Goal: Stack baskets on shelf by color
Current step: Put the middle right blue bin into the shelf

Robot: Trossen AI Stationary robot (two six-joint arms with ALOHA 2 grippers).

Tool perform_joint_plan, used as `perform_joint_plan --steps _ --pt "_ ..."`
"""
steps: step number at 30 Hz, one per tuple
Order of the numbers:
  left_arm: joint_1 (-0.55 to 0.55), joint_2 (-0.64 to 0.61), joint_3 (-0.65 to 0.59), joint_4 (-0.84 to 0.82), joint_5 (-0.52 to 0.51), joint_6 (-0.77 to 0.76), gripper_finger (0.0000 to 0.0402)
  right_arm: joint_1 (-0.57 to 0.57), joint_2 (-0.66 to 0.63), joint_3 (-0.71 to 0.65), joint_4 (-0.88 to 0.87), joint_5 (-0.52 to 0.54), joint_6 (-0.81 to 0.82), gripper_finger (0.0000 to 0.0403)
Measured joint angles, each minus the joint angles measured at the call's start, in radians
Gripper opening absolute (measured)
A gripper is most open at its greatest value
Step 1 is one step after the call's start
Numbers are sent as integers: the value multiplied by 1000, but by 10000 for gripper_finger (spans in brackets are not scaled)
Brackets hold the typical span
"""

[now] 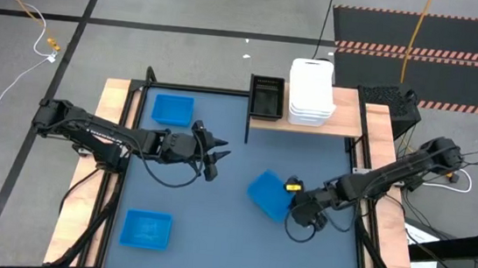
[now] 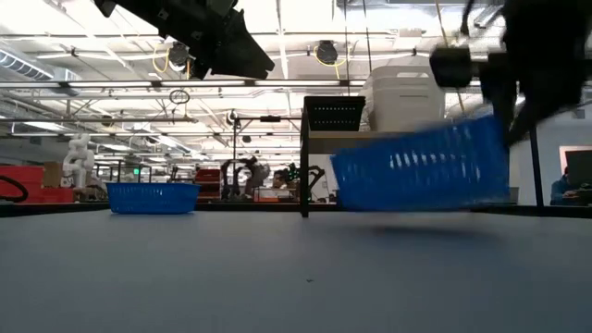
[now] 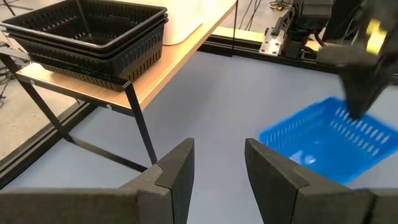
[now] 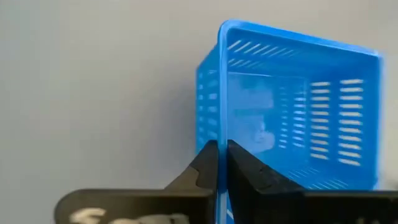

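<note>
My right gripper (image 1: pixel 292 202) pinches the rim of a blue basket (image 1: pixel 269 195) and holds it tilted, just off the table (image 1: pixel 212 228). My left gripper (image 1: pixel 216 156) hangs over the middle of the table with its fingers a little apart, holding nothing. Two more blue baskets (image 1: pixel 146 228) (image 1: pixel 173 108) sit on the left side. Farther back, the shelf (image 1: pixel 346 122) carries the stack of black baskets (image 1: pixel 266 96) beside the white stack (image 1: pixel 311 92).
</note>
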Motion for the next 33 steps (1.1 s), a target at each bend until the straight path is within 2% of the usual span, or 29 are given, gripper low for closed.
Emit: perform_joint_plan --steps 5,8,10,12,17,19,23,27,29,33 --pt "0 0 0 0 0 0 145 2 -76 258 -260 7 198 5" --pt "0 0 0 0 0 -1 145 2 -118 430 -423 16 212 4" --pt "0 0 0 0 0 -1 145 2 -139 541 -497 86 220 4" --pt "0 0 0 0 0 -1 145 7 -159 647 -555 251 235 3" --pt "0 0 0 0 0 -2 145 -2 -189 875 -722 743 212 3" --pt "0 0 0 0 0 -2 145 -26 -189 946 -811 861 219 2" --pt "0 0 0 0 0 -2 145 -118 -191 999 -962 876 193 2" --pt "0 0 0 0 0 -13 145 -243 -177 988 -1117 869 243 2" --pt "0 0 0 0 0 -14 145 -313 -168 960 -1126 867 263 2" --pt "0 0 0 1 0 -13 145 -430 -154 898 -1125 700 246 2"
